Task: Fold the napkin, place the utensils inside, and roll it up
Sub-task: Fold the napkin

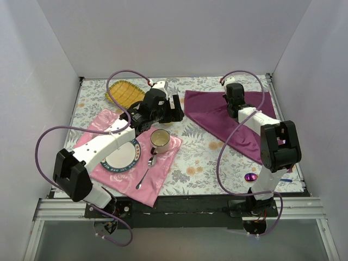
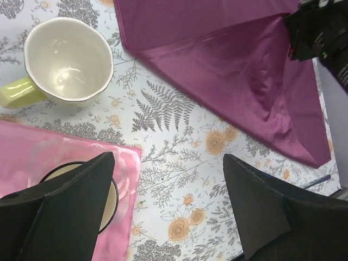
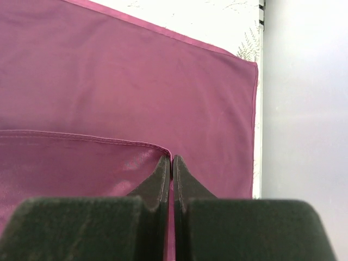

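The napkin (image 1: pixel 206 111) lies on the far right of the counter (image 1: pixel 201 163), with one hemmed corner raised and turned over the rest. Being thin, limp satin, it is judged light and slippery, best taken by hems or corners. That corner is pinched between the closed fingers of the right hand (image 3: pixel 172 163). The left hand (image 2: pixel 168 161) is spread wide open near the mug (image 2: pixel 68 60).

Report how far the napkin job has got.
Done: little; the shiny dark purple satin napkin shows one layer laid over another. In hand: the right gripper is shut on a hemmed corner of it; the left gripper hangs open over the table. Left: the slim blue-handled, purple-headed utensil lies apart at the table's near right edge, unwrapped; no roll.
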